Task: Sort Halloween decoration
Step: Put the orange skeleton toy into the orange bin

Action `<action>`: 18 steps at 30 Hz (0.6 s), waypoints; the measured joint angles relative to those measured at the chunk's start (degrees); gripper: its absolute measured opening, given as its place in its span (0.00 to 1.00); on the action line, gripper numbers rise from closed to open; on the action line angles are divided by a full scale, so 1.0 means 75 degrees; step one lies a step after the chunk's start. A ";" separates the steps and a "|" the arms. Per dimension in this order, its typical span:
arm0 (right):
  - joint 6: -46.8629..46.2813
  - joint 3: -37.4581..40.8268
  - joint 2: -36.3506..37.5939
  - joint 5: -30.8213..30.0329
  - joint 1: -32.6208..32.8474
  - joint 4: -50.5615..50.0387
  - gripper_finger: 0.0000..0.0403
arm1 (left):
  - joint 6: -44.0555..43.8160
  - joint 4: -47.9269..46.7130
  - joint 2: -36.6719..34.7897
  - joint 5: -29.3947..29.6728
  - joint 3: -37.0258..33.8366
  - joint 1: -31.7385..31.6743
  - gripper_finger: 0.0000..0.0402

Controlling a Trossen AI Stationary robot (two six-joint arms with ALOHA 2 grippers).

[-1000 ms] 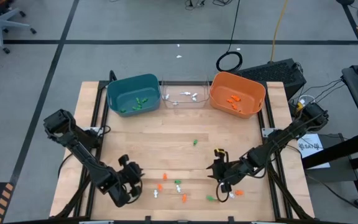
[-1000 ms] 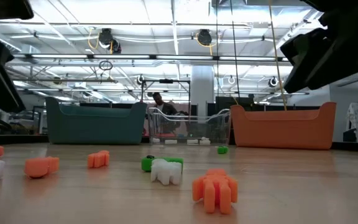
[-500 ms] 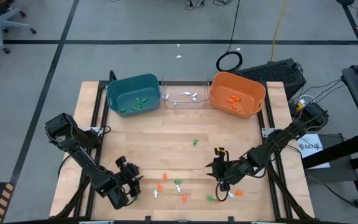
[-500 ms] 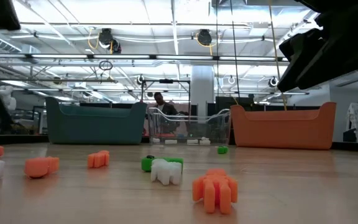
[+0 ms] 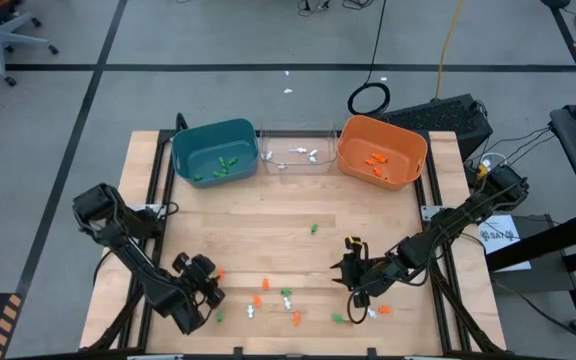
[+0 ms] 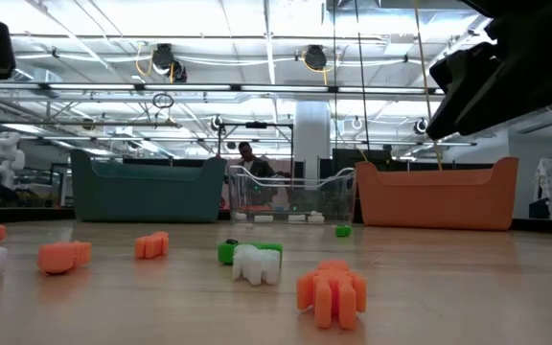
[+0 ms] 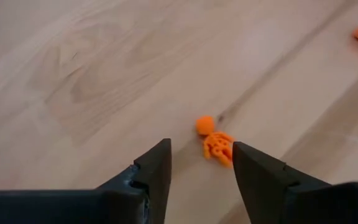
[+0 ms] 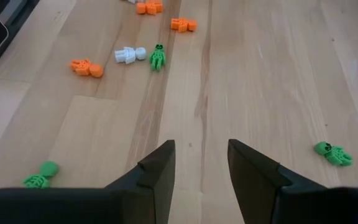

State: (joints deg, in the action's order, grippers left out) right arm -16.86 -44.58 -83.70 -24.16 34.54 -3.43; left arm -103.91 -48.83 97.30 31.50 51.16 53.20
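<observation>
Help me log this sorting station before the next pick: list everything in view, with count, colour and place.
Teal bin: one, far left of the table, green trinkets inside.
Clear bin: one, far middle, white trinkets inside.
Orange bin: one, far right, orange trinkets inside.
Loose trinkets: about a dozen, orange, green and white, scattered on the near half of the table.
Orange skeleton: one, on the wood just ahead of the left fingers.
Green trinket: one, alone mid-table.
Person: one, far behind the bins.
Left gripper: near left, open, empty.
Right gripper: near right, open, empty.
</observation>
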 joint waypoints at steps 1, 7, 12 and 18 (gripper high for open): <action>0.0000 0.0000 0.0000 0.0000 0.0000 0.0031 0.33 | -0.0165 -0.0025 0.0043 0.0002 0.0000 -0.0001 0.41; 0.0062 0.0000 0.0000 0.0011 0.0000 0.0075 0.33 | -0.0710 0.0058 0.0329 0.0019 0.0000 -0.0012 0.41; 0.0235 0.0000 0.0000 0.0017 0.0000 0.0303 0.33 | -0.0704 0.0333 0.0533 0.0193 0.0003 -0.0089 0.41; 0.0315 0.0001 0.0000 0.0017 -0.0002 0.0315 0.33 | -0.0639 0.0586 0.0719 0.0279 0.0003 -0.0103 0.41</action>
State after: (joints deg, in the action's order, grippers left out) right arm -14.50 -44.57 -83.70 -24.03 34.53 -1.06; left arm -108.70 -44.43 102.69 33.59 51.18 52.42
